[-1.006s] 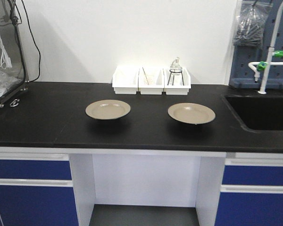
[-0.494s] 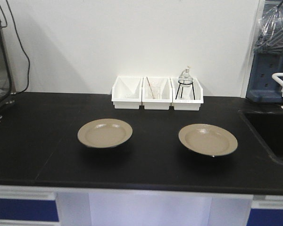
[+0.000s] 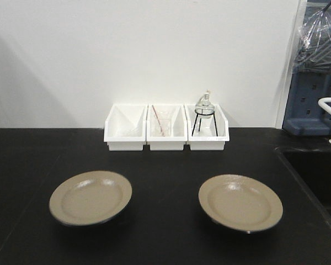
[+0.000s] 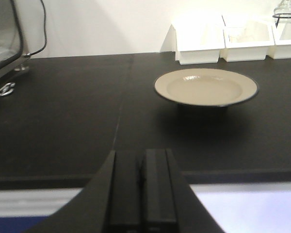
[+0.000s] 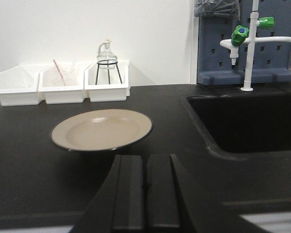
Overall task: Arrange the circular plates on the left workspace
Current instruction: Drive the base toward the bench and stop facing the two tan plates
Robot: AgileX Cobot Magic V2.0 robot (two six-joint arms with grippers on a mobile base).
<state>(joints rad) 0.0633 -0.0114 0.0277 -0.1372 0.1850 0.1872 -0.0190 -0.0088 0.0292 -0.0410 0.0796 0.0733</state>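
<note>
I read the left black parallel-jaw gripper (image 4: 141,160) at the bottom centre of its wrist view. Its jaws are pressed flat together, with only a thin seam between them. The right black parallel-jaw gripper (image 5: 145,162) reads the same in its own wrist view, seam vertical. Both point straight ahead, roughly level.

**Black counter, 2 plates on it**

The matte black countertop (image 3: 165,165) in front of me carries a left plate (image 3: 90,197) and a right plate (image 3: 240,202), both tan, lying flat and well apart. 3 white bins (image 3: 166,142) stand touching in a row along its back edge. A sink basin (image 5: 252,121) is sunk into its right end.
</note>
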